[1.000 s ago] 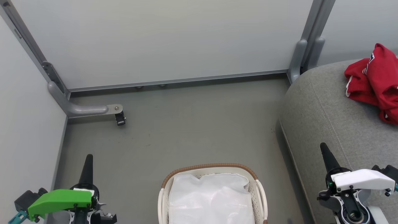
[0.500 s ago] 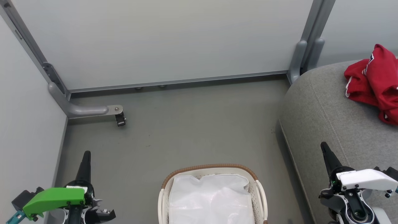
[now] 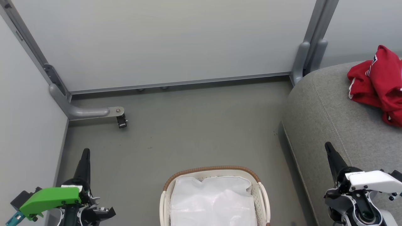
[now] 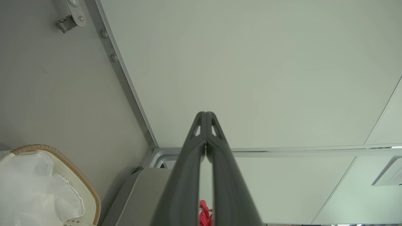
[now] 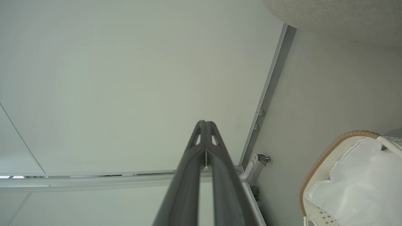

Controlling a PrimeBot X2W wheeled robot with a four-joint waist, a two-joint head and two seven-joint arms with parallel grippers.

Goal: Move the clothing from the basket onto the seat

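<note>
The red clothing [image 3: 378, 83] with white trim lies crumpled on the grey seat [image 3: 326, 113] at the right; a sliver of the clothing [image 4: 204, 216] peeks between my left fingers in the left wrist view. The basket [image 3: 213, 171], cream with a brown rim, stands on the floor at bottom centre, holding just its white liner [image 3: 213, 201]; it is also seen as the basket [image 4: 62, 160] and the basket [image 5: 326, 155] in the wrist views. My left gripper [image 3: 85, 152] is shut and empty at lower left. My right gripper [image 3: 328, 146] is shut and empty beside the seat's front edge.
Pale partition panels [image 3: 163, 40] wall in the grey floor [image 3: 194, 128] at the back and left. A grey metal foot with a small caster [image 3: 121, 120] juts from the left corner; a grey post [image 3: 303, 59] stands by the seat.
Both grippers have risen slightly, the left one also drifting left. The clothing and basket have not moved.
</note>
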